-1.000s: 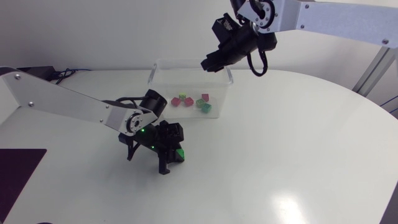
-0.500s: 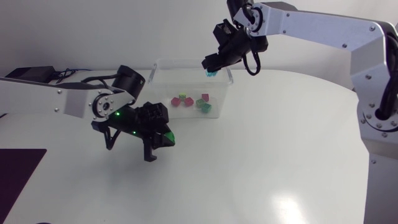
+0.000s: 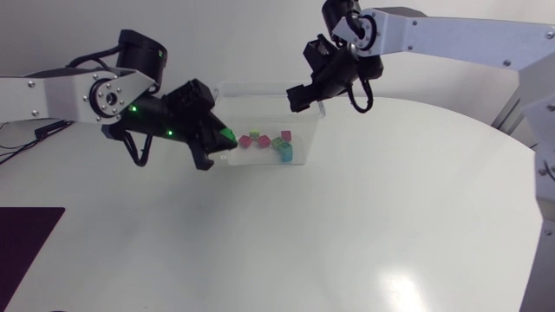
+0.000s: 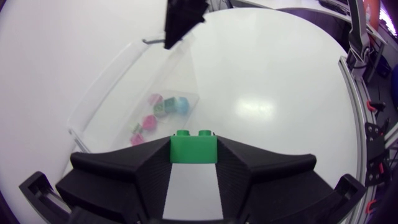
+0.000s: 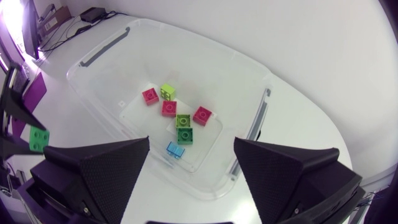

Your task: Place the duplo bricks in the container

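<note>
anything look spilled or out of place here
Nothing stands out. The loose bricks all lie inside the container, the left gripper holds a green brick, and the right gripper is open above the container.

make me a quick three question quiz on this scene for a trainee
1. True or false: the left tool is shut on a green brick.
2. How many pink bricks lie in the container? A) one B) three C) five
3. Fill in: the right tool, above the container, is ____ (open or shut).

Key: 1 true; 2 B; 3 open
</note>
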Controlling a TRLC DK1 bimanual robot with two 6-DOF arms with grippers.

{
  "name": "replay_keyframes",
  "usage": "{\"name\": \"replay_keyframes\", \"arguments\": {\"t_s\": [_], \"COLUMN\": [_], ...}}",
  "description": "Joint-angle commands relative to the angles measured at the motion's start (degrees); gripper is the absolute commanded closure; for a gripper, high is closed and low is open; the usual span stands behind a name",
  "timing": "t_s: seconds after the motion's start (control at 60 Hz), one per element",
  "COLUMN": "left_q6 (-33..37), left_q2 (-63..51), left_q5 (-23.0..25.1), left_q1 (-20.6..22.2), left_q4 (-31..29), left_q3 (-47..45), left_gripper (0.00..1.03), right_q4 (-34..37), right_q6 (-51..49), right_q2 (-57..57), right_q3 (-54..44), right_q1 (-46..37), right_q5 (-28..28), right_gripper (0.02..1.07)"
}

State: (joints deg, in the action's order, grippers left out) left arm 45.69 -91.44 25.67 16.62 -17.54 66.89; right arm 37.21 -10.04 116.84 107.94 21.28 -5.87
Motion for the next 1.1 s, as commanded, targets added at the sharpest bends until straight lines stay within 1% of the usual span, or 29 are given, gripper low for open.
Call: {"name": "replay_keyframes", "arguments": {"t_s": [0.0, 0.083, 0.167, 0.333, 0.483, 0.6, 0.633, 0.683, 0.733, 0.75, 0.783, 0.817, 0.917, 1.0, 1.083], "left_q6": [-4.6, -8.2, -11.3, -17.3, -19.3, -20.7, -21.1, -21.5, -21.8, -21.9, -22.2, -22.5, -23.8, -23.8, -23.9], "left_q2": [-0.8, -2.8, -5.5, -11.8, -17.6, -21.9, -22.8, -24.1, -25.3, -25.5, -26.3, -26.9, -27.7, -27.6, -26.2], "left_q5": [0.8, 0.7, -0.4, -6.0, -9.4, -12.1, -13.0, -13.5, -14.5, -14.6, -15.2, -16.2, -17.1, -19.7, -21.8], "left_q1": [-0.5, -0.9, -1.2, -1.4, -1.6, -1.5, -1.5, -1.6, -1.5, -1.6, -1.5, -1.6, -2.0, -2.1, -2.5], "left_q4": [2.0, 4.5, 6.6, 12.6, 13.2, 13.5, 13.6, 13.6, 13.6, 13.6, 13.5, 13.4, 13.0, 12.5, 12.2], "left_q3": [3.7, 6.5, 9.7, 15.7, 21.4, 25.5, 26.3, 27.1, 27.9, 27.9, 28.4, 28.7, 29.4, 29.0, 27.9], "left_gripper": [0.82, 0.81, 0.81, 0.80, 0.79, 0.78, 0.73, 0.61, 0.42, 0.38, 0.17, 0.05, 0.04, 0.04, 0.04], "right_q4": [-2.0, -4.3, -5.7, -8.8, -11.6, -13.0, -13.4, -13.7, -14.2, -14.3, -14.0, -13.8, -14.2, -14.0, -13.5], "right_q6": [0.3, 0.3, 0.3, 0.3, 0.4, 0.4, 0.4, 0.5, 0.5, 0.5, 0.5, 0.5, 0.6, 0.8, 1.4], "right_q2": [-5.3, -9.1, -12.0, -17.8, -21.9, -24.4, -25.1, -26.0, -27.1, -27.4, -27.8, -28.2, -29.9, -30.9, -32.2], "right_q3": [-5.5, -11.0, -15.0, -23.7, -30.3, -33.7, -34.5, -35.4, -36.6, -36.8, -37.3, -37.6, -39.1, -39.6, -40.1], "right_q1": [-0.3, -0.3, -0.4, -0.4, -0.7, -1.2, -1.2, -1.3, -1.6, -1.8, -1.8, -1.9, -2.1, -2.3, -2.9], "right_q5": [0.6, 1.1, 1.3, 2.1, 2.3, 3.8, 3.9, 4.7, 5.2, 5.2, 5.6, 6.3, 7.5, 10.4, 11.1], "right_gripper": [0.07, 0.07, 0.07, 0.07, 0.07, 0.07, 0.07, 0.07, 0.07, 0.07, 0.07, 0.07, 0.07, 0.07, 0.07]}}
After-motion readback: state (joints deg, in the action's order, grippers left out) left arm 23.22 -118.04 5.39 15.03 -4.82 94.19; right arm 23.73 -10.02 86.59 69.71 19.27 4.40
